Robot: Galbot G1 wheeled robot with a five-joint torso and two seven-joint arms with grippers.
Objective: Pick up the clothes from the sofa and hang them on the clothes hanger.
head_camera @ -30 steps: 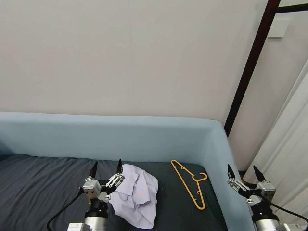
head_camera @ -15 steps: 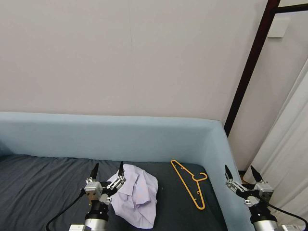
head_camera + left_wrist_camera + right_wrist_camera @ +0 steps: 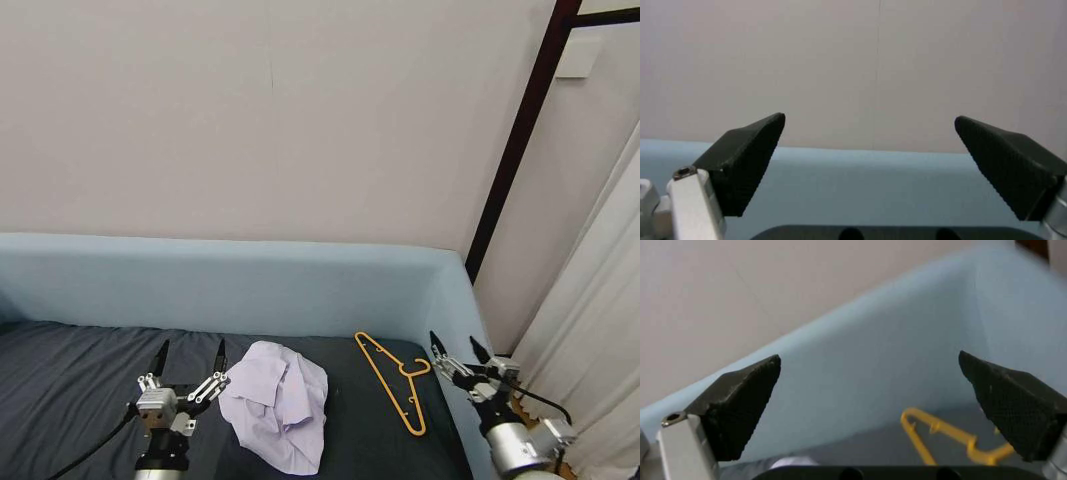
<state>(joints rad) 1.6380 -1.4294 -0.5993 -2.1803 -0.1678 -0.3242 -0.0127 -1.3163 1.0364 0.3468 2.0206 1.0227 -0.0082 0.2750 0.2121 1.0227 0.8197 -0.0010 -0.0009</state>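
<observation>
A crumpled pale lilac shirt [image 3: 280,400] lies on the dark seat of the sofa [image 3: 70,380]. An orange clothes hanger [image 3: 392,390] lies flat on the seat to its right, near the light blue armrest. My left gripper [image 3: 191,352] stands open just left of the shirt, fingers pointing forward, nothing between them. My right gripper [image 3: 454,348] is open too, hovering over the armrest right of the hanger. In the right wrist view the hanger [image 3: 940,437] lies beyond the open fingers [image 3: 740,400].
The light blue sofa back [image 3: 230,285] runs across behind the seat, with a plain wall above. A dark vertical post [image 3: 515,150] and pale curtain [image 3: 600,340] stand at the right, past the armrest [image 3: 452,330].
My left gripper has shifted left, away from the shirt's edge. My right gripper has moved left and down toward the hanger.
</observation>
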